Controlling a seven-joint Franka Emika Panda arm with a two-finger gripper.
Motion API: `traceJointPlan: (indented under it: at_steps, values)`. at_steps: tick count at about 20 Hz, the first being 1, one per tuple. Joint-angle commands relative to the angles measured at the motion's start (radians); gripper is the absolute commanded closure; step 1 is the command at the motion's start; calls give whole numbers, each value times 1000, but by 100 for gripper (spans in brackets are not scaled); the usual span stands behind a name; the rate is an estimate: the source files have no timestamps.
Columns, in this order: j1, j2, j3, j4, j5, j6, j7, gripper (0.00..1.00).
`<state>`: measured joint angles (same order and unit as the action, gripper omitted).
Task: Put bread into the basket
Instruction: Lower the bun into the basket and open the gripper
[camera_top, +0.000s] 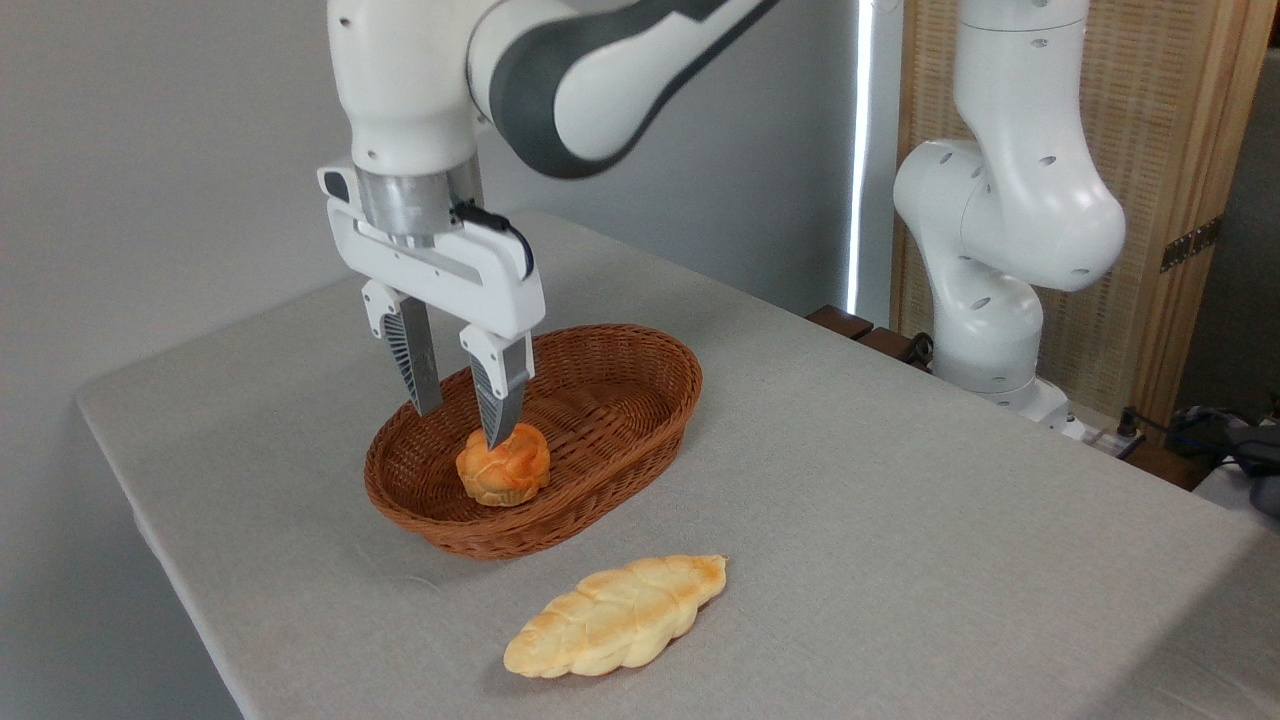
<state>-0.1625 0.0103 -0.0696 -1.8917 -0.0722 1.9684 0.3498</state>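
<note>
The bread (503, 466), a small round orange-golden knotted bun, lies upright on the floor of the oval brown wicker basket (620, 350), near its front left part. My gripper (458, 425) hangs just above and slightly left of the bun, open, with nothing between its fingers. The right fingertip (494, 432) ends close to the top of the bun; whether it touches is unclear.
A longer pale yellow braided loaf (615, 615) lies on the grey tablecloth in front of the basket. The arm's white base (990, 300) stands at the back right beside a woven screen. The table's left edge runs well away from the basket.
</note>
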Motion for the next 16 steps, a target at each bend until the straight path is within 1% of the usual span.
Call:
traceJointPlan:
  at_steps: [1, 2, 4, 7, 9, 10, 11, 16]
  values:
    - [7, -6, 19, 117, 57, -188, 137, 0]
    - [9, -6, 30, 155, 58, -242, 199, 0]
    - [9, -4, 74, 206, 63, -322, 276, 0]
    - [11, -6, 131, 264, 60, -379, 382, 0]
    - [12, -7, 148, 281, 57, -381, 393, 0]
    - [21, -7, 152, 281, 54, -381, 393, 0]
    - [29, -7, 152, 281, 52, -379, 394, 0]
    - [29, -9, 149, 278, 51, -375, 387, 0]
